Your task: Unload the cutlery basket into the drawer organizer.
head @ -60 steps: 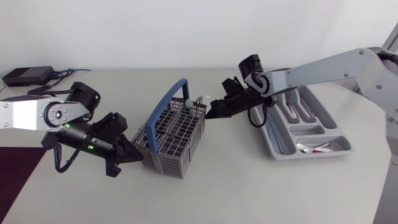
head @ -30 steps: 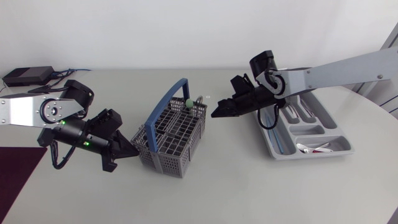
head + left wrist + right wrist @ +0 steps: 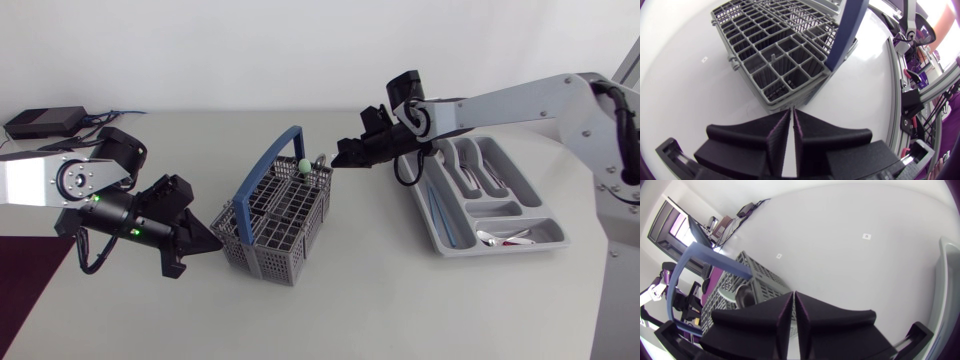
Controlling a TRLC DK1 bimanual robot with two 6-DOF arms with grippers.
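Note:
The grey cutlery basket [image 3: 285, 215] with a blue handle [image 3: 268, 180] stands mid-table. At its far corner stick up a green-tipped piece [image 3: 303, 166] and a silver utensil [image 3: 320, 160]. My left gripper [image 3: 215, 247] is shut and empty, its tips by the basket's near-left corner; the left wrist view shows the gripper [image 3: 792, 111] just short of the basket [image 3: 775, 55]. My right gripper [image 3: 338, 160] is shut and empty beside the basket's far right corner. In the right wrist view the gripper [image 3: 793, 294] sits beside the basket [image 3: 747, 270], where a spoon bowl [image 3: 740, 296] shows. The grey organizer [image 3: 500, 250] lies at the right and holds cutlery.
A black box [image 3: 45, 122] with cables sits at the back left corner. Bare tabletop runs in front of the basket and between the basket and the organizer. The organizer's rim [image 3: 946, 280] is close beside my right gripper in the right wrist view.
My right gripper pulled back toward the organizer, then swung to the basket's far right corner, a little further back. My left arm shifted slightly left, its tips still by the basket's near-left corner.

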